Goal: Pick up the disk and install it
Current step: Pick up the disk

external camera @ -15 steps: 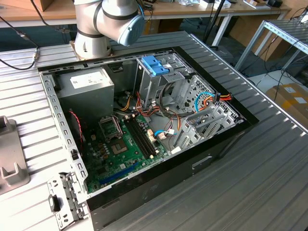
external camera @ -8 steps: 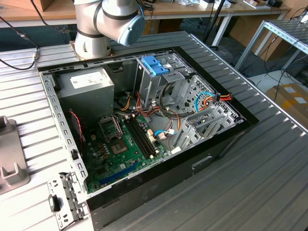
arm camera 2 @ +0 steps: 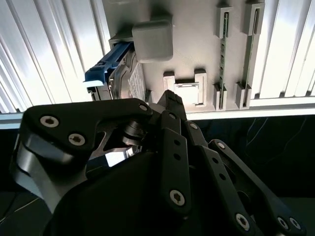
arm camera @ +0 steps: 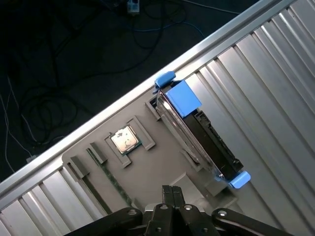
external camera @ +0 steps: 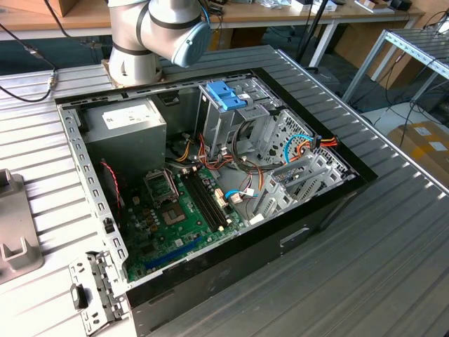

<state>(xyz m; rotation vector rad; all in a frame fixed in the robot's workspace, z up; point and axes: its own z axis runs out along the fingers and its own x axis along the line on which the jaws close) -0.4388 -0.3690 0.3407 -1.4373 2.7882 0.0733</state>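
First wrist view: looks down on the disk (arm camera: 202,137), stood on its long edge in a slot of the grey holder (arm camera: 147,167), blue rails (arm camera: 182,98) at either end. Propped that way, most likely, to leave both broad faces free for a pinch from above. Places the gripper (arm camera: 172,189) near the disk but apart from it, fingers narrow, almost together, gripping nothing. Also picks out a processor chip (arm camera: 124,138) seated in its own recess of the same holder, with a memory stick (arm camera: 106,179) on edge nearby.

Second wrist view: comes at the holder (arm camera 2: 197,44) from behind the gripper (arm camera 2: 170,96), catching one blue rail and part of the disk (arm camera 2: 125,78), with much of the rest hidden behind dark linkage.

Exterior view: supplies the wider layout. Open computer case (external camera: 231,281) laid on its side on the ribbed table (external camera: 365,281), presumably for reach from above; drive cage (external camera: 245,119) at the far side of the case; arm (external camera: 161,28) rising from the far edge.
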